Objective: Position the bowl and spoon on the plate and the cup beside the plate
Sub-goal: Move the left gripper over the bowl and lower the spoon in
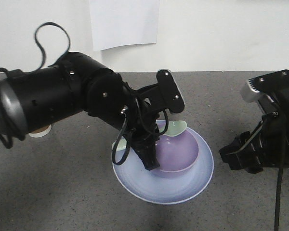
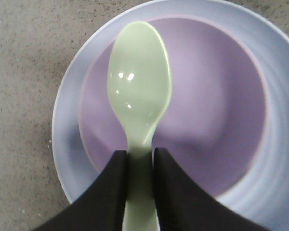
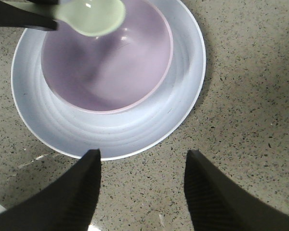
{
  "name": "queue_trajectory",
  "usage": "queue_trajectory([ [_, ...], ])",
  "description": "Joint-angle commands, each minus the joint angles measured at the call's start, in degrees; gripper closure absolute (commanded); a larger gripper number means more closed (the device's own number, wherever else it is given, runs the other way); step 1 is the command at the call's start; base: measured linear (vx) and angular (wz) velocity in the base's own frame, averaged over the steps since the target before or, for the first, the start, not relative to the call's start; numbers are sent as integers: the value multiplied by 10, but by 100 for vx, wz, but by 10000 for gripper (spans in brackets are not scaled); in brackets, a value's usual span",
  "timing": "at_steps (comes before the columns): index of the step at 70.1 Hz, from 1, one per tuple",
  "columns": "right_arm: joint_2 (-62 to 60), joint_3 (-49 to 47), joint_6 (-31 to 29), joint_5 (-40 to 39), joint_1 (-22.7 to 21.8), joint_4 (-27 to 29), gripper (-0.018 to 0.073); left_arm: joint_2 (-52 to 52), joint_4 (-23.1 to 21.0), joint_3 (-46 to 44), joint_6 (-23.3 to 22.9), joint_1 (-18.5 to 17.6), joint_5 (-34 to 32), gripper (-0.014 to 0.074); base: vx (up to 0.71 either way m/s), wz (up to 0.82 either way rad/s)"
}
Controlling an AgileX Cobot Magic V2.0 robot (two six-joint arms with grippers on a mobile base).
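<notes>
The lavender bowl (image 1: pixel 179 153) sits inside the pale blue plate (image 1: pixel 183 191) at the table's middle. My left gripper (image 1: pixel 149 155) is shut on the handle of the mint-green spoon (image 1: pixel 176 127) and holds it over the bowl. In the left wrist view the spoon (image 2: pixel 139 86) points away over the bowl (image 2: pixel 212 110) and plate (image 2: pixel 65 139), gripped at its neck by the left gripper (image 2: pixel 140 156). My right gripper (image 3: pixel 142 156) stands open and holds nothing, just short of the plate's (image 3: pixel 111 139) near rim. The cup (image 1: pixel 40 131) is mostly hidden behind the left arm.
A white sheet of paper (image 1: pixel 124 21) hangs on the wall behind the table. The grey speckled tabletop (image 1: pixel 62 192) runs to the wall at the back. The right arm (image 1: pixel 269 130) hangs over the table to the right of the plate.
</notes>
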Motion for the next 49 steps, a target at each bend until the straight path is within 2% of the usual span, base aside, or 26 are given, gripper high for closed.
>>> queue_trajectory([
  [1,-10,-13,-4,-23,-1,4,169,-3,37,-38,-6,-11,-6,471,0,0],
  [15,-10,-13,-4,-23,-1,4,169,30,71,-61,-5,-13,3,471,0,0],
  [21,-10,-13,-4,-23,-1,4,169,32,69,-61,-3,-13,2,471,0,0],
  [31,-10,-13,-4,-23,-1,4,169,32,69,-61,32,-13,1,471,0,0],
  [45,-10,-13,-4,-23,-1,4,169,32,69,-61,48,-13,2,467,0,0],
  [49,-10,-13,-4,-23,-1,4,169,32,69,-61,65,-13,9,462,0,0],
])
